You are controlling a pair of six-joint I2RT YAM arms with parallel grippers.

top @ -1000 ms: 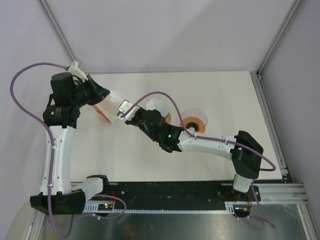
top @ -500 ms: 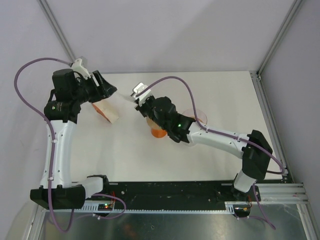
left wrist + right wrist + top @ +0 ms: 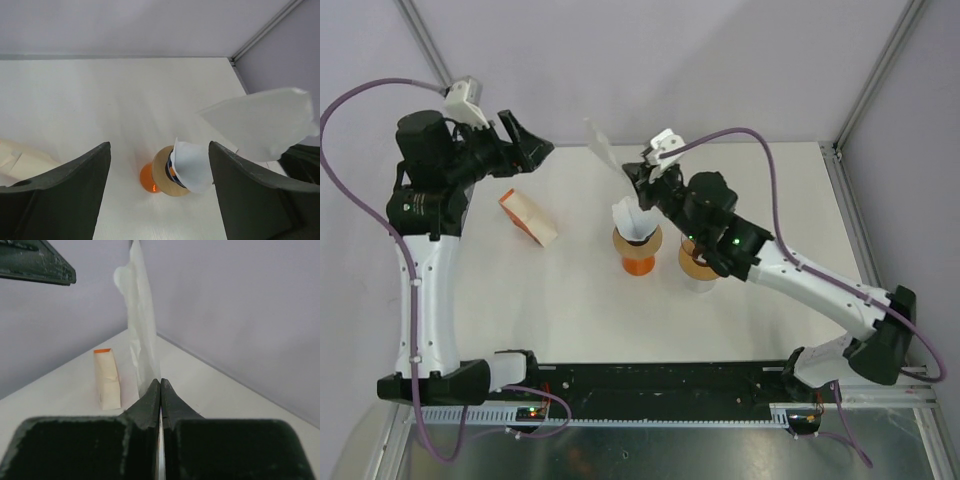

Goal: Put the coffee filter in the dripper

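My right gripper is shut on the lower edge of a white coffee filter, which stands up flat in the air, above and just behind the dripper. The dripper is orange glass with a wooden collar, and another white filter sits in its mouth. My left gripper hangs open and empty high over the table's far left, apart from the filter.
A cream filter packet with an orange end lies left of the dripper. A second, clear glass vessel stands right of it, partly under my right arm. The cell's walls and frame posts rise behind.
My left gripper opened, let go of the filter and rose. The right gripper carried the filter up and to the right, from the packet to above the dripper.
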